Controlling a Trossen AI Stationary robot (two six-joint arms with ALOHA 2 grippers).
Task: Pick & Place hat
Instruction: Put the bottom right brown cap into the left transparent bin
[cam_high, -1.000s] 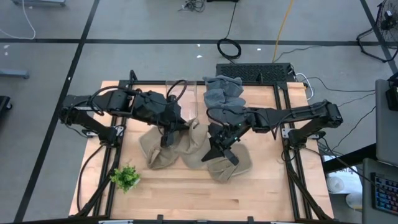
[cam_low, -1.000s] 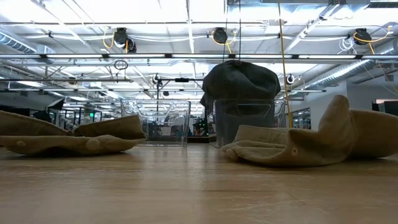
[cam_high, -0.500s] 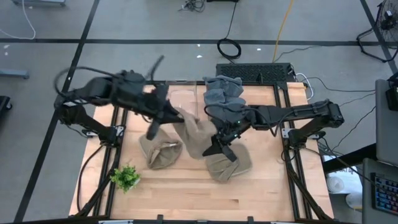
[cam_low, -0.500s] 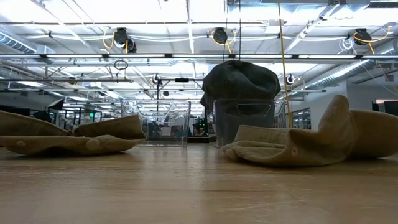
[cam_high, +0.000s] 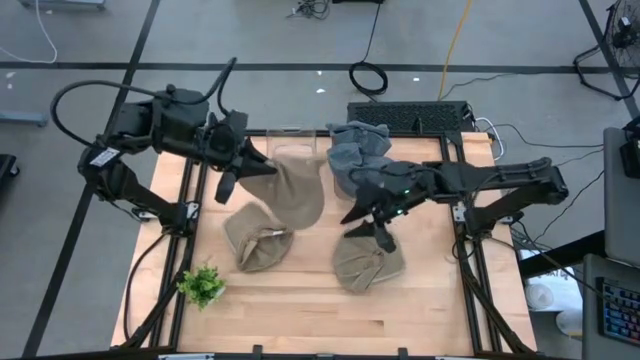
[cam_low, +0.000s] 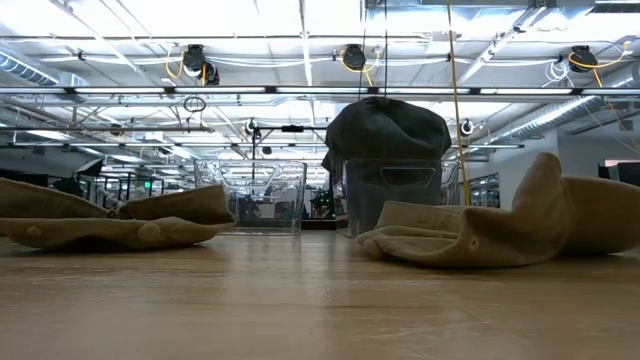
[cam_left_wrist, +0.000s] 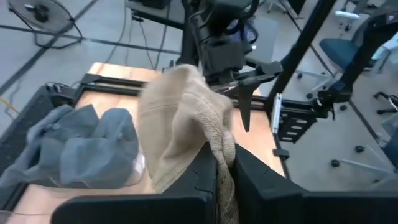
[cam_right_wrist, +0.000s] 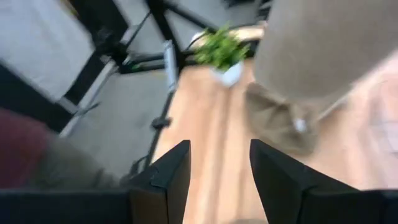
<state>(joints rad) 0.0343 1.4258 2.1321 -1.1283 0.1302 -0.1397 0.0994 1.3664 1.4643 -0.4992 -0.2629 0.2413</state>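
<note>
Lifted since a second ago, the tan hat now hangs in the air from the left gripper, which has swung up and back toward the clear bin at the far edge of the table. In the left wrist view its fingers are clenched on the hat's knitted edge. The right gripper has opened and hovers with its fingers spread and nothing between them, just above another tan hat lying flat. A third tan hat rests on the wood below the lifted one. Grey hats are piled in the second bin (the one beside the clear bin). A small green plant stands near the table's front left corner.
</note>
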